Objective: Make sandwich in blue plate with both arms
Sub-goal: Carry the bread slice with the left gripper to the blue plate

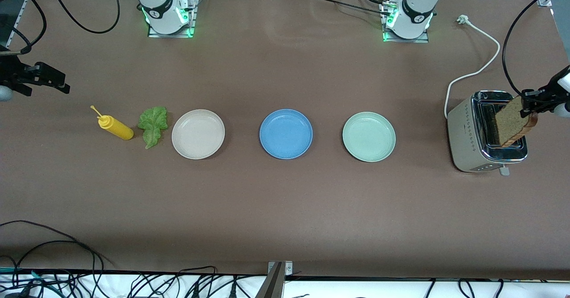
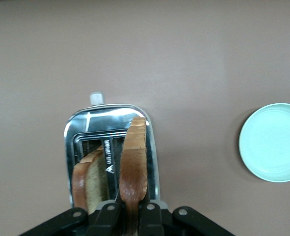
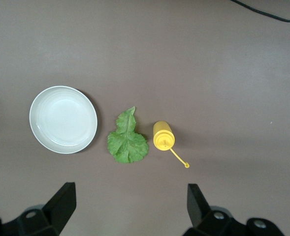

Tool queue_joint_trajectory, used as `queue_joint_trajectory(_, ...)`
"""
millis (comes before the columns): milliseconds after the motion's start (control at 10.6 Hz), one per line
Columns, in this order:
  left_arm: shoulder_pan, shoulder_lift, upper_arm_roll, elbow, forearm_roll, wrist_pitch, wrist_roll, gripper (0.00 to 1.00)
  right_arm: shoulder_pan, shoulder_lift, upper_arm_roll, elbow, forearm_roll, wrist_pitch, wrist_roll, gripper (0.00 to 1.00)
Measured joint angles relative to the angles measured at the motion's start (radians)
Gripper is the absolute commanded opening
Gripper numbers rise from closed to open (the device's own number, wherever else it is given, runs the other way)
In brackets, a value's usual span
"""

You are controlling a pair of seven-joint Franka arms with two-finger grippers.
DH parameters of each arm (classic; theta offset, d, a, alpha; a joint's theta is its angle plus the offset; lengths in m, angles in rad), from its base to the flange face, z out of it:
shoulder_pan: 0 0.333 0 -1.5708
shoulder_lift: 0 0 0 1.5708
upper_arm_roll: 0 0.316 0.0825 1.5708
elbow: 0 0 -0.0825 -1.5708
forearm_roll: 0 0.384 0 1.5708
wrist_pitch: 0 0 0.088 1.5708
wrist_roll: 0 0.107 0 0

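Note:
The blue plate (image 1: 286,133) sits bare at mid-table between a beige and a mint-green one. My left gripper (image 1: 532,104) (image 2: 133,209) is shut on the top crust of a brown bread slice (image 1: 516,122) (image 2: 134,162), which hangs tilted over the toaster (image 1: 485,131) with its lower edge at the slot. A second bread slice (image 2: 88,179) stands in the other toaster slot. The green lettuce leaf (image 1: 153,124) (image 3: 127,140) lies flat near the right arm's end. My right gripper (image 1: 44,79) (image 3: 130,204) hangs open and holds nothing, in the air over the table near the leaf.
A beige plate (image 1: 198,134) (image 3: 63,119) lies beside the lettuce, and a mint-green plate (image 1: 368,136) (image 2: 273,142) between the blue plate and the toaster (image 2: 110,147). A yellow squeeze bottle (image 1: 115,127) (image 3: 163,136) stands upright. The toaster's white cord (image 1: 478,68) trails toward the arm bases.

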Motion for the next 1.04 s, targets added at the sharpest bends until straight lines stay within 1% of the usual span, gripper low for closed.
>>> queue_joint_trajectory(190, -0.021, 0.004, -0.004, 0.000, -0.047, -0.002, -0.002, 0.00, 0.000, 0.000, 0.000, 0.000, 0.000, 0.000, 0.000, 1.00)
queue_joint_trajectory(284, -0.033, 0.008, -0.021, -0.001, -0.058, -0.005, -0.025, 0.00, 0.000, 0.000, 0.000, 0.000, 0.000, 0.000, 0.000, 1.00)
queue_joint_trajectory(379, -0.039, 0.018, -0.059, -0.001, -0.069, -0.006, -0.086, 0.00, 0.000, 0.000, 0.000, 0.000, 0.000, 0.000, 0.000, 1.00)
queue_joint_trajectory(474, -0.045, 0.030, -0.097, -0.002, -0.118, -0.006, -0.145, 0.00, 0.000, 0.000, 0.000, 0.000, 0.000, 0.000, 0.000, 1.00)
queue_joint_trajectory(569, -0.054, 0.047, -0.122, -0.002, -0.184, -0.006, -0.186, 0.00, 0.000, 0.000, 0.000, 0.001, 0.000, 0.000, 0.000, 1.00)
queue_joint_trajectory(663, -0.059, 0.066, -0.135, -0.002, -0.219, -0.004, -0.207, 0.00, 0.000, 0.001, 0.000, 0.001, 0.000, 0.000, 0.000, 1.00)
queue_joint_trajectory(853, -0.060, 0.099, -0.172, -0.002, -0.243, 0.008, -0.287, 0.00, 0.000, 0.001, 0.000, 0.001, 0.000, 0.000, 0.000, 1.00)
queue_joint_trajectory(1042, -0.082, 0.133, -0.237, -0.002, -0.321, 0.063, -0.394, 0.00, 0.000, 0.001, 0.000, 0.001, 0.000, 0.000, 0.000, 1.00)
